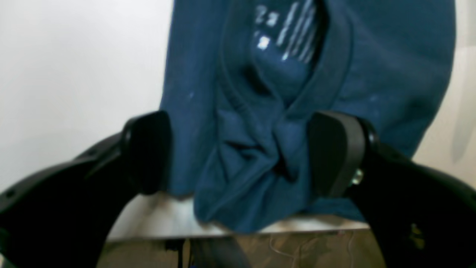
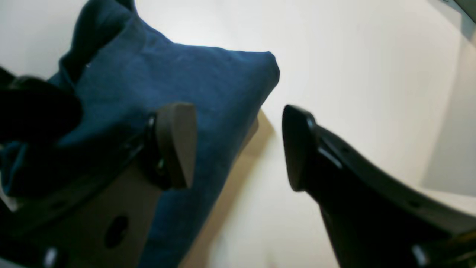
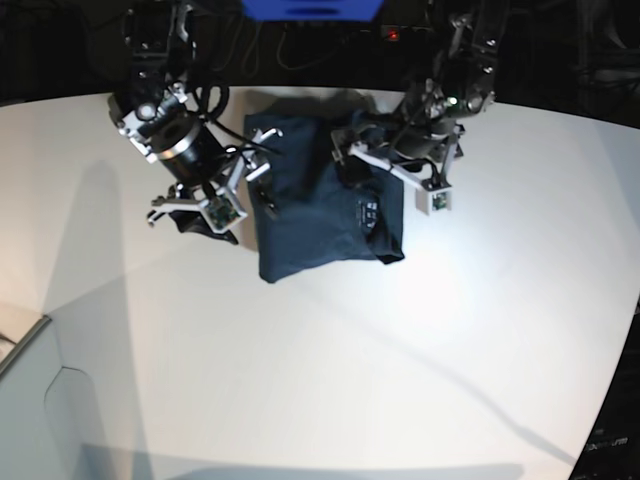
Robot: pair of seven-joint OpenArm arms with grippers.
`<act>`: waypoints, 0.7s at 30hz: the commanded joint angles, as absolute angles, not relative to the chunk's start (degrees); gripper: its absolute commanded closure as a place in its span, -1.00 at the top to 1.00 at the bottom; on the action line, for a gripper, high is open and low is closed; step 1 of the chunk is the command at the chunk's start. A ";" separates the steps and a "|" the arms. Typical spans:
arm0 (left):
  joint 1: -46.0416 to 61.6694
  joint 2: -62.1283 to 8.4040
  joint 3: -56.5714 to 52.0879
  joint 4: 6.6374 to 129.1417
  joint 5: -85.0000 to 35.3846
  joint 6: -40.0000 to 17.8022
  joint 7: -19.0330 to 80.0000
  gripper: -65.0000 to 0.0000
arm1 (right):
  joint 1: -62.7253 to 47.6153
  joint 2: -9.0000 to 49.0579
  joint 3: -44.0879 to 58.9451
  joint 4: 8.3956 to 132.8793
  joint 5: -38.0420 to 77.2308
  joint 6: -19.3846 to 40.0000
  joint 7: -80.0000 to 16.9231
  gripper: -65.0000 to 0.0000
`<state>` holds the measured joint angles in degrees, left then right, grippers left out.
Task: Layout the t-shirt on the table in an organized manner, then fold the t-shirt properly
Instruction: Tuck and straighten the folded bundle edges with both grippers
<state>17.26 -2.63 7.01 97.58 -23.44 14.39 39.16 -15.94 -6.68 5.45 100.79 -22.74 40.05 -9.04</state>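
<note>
The dark navy t-shirt (image 3: 310, 220) lies bunched in a rough rectangle at the far middle of the white table (image 3: 400, 350), its pale print (image 3: 368, 213) facing up. My left gripper (image 1: 241, 152) is open, its black fingers (image 1: 334, 152) straddling a gathered fold of the t-shirt (image 1: 372, 56) below the collar. In the base view the left gripper (image 3: 352, 155) sits at the shirt's upper right. My right gripper (image 2: 238, 147) is open too; one finger hangs over the t-shirt (image 2: 167, 74), the other over bare table (image 2: 372, 74). The right gripper (image 3: 258, 180) is at the shirt's left edge.
In the left wrist view the table edge (image 1: 167, 230) runs just behind the gripper, with floor beyond. A blue object (image 3: 310, 8) and dark clutter stand past the far edge. The curved table edge (image 3: 620, 380) drops off at the right.
</note>
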 commanded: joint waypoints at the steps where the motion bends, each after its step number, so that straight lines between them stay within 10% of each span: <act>1: 16.92 -2.42 6.99 97.71 -23.52 14.20 38.55 0.74 | -15.69 -6.81 5.85 101.67 -22.11 40.00 -7.52 0.13; 21: 20.79 -5.32 -4.88 102.37 -24.13 13.67 39.08 0.75 | -15.25 -6.81 7.69 101.67 -21.93 40.00 -7.52 0.13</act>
